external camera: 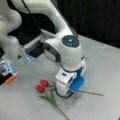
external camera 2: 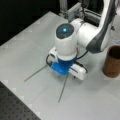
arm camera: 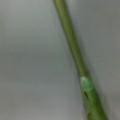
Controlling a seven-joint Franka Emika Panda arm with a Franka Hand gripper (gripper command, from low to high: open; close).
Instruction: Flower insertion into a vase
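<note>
Grey table (external camera: 105, 65) | 2 red flowers (external camera: 42, 85) lying flat, stems crossing under gripper (external camera: 65, 93), low at table | jaws hidden, grip cannot tell | brown vase (external camera 2: 112, 61) upright, far right in a front view | risk: pinching both stems, or thin stem (arm camera: 75, 53) slipping.

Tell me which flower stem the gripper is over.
The stem running toward a front view's right, emerging from beneath the gripper. The other stem angles toward the bottom, beside the gripper.
</note>
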